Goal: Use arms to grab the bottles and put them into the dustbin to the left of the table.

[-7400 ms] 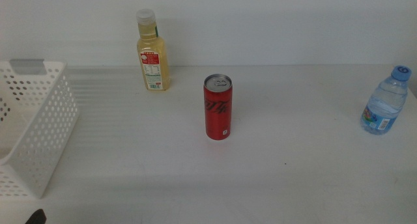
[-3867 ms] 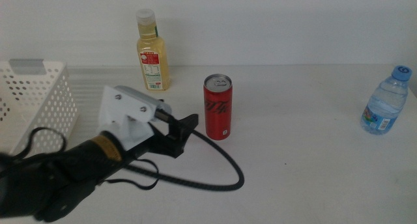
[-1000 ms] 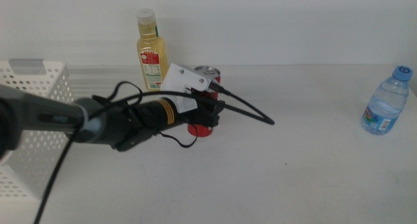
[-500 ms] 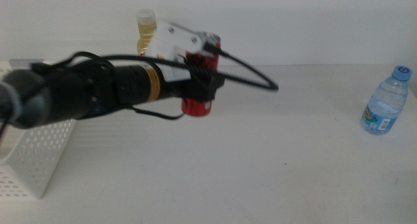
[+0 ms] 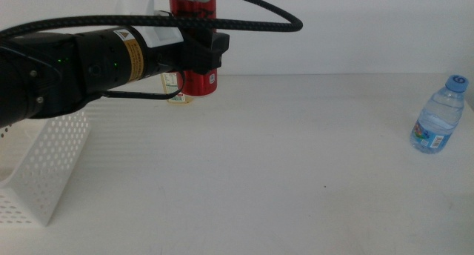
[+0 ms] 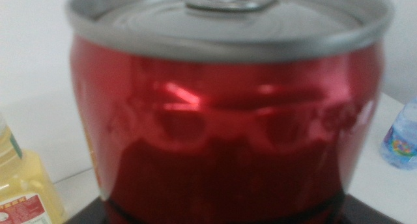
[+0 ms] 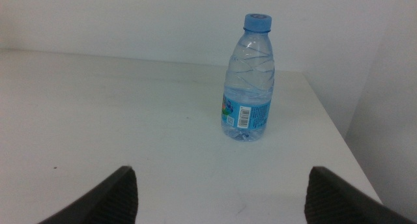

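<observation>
While the red can [image 5: 195,70] is carried clear of the worktop [image 5: 281,166], it sits upright in the left tool [image 5: 198,51], toward 11 o'clock in the middle view, its top cut off by the picture's upper edge. The left tool is closed on the can's body, and in the left wrist view the can [image 6: 221,113] fills nearly the whole picture, silver lid and pull tab uppermost. The black left arm comes in from 9 o'clock, with a braided black cable [image 5: 252,10] arching over it.

Directly behind the can and mostly hidden by the arm stands the yellow-liquid bottle [image 5: 178,96]; only its base and a strip of label show in the middle view, and a corner of it [image 6: 26,191] appears beside the can in the left wrist view.

At 8 o'clock stands the white basket [image 5: 44,166], with round holes in its walls, its upper part covered by the arm.

Well apart, at 3 o'clock near the worktop's edge, the water bottle [image 5: 438,116] stands upright with its blue cap on. The right wrist view shows this bottle [image 7: 249,81] ahead of the right tool [image 7: 218,201], whose jaws are spread wide and hold nothing. The right tool is not seen in the middle view.
</observation>
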Action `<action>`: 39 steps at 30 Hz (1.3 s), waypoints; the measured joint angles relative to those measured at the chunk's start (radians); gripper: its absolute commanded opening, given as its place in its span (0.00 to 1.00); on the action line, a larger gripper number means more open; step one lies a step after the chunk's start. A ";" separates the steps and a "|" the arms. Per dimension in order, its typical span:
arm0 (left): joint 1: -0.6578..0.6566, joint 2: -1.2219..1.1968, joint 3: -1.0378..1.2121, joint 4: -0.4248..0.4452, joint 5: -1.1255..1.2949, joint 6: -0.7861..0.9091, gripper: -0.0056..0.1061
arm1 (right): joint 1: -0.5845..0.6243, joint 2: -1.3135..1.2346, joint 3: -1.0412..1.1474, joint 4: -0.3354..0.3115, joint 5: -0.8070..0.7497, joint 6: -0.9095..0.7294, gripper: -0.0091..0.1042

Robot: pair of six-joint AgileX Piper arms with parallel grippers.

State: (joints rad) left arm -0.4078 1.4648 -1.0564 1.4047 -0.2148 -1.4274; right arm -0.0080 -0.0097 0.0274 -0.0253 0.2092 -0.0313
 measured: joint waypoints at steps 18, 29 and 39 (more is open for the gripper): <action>-0.025 -0.104 0.089 -0.850 0.376 0.838 0.01 | 0.000 0.000 0.000 0.000 0.000 0.000 0.67; 0.112 -0.161 -0.057 -1.340 0.913 1.391 0.01 | 0.000 0.000 0.000 0.000 0.000 0.000 0.67; 0.363 -0.152 -0.226 -1.385 1.206 1.483 0.01 | 0.000 0.000 0.000 0.000 0.000 0.000 0.67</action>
State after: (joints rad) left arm -0.0450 1.3125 -1.2828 0.0197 0.9914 0.0560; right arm -0.0080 -0.0097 0.0274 -0.0253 0.2092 -0.0313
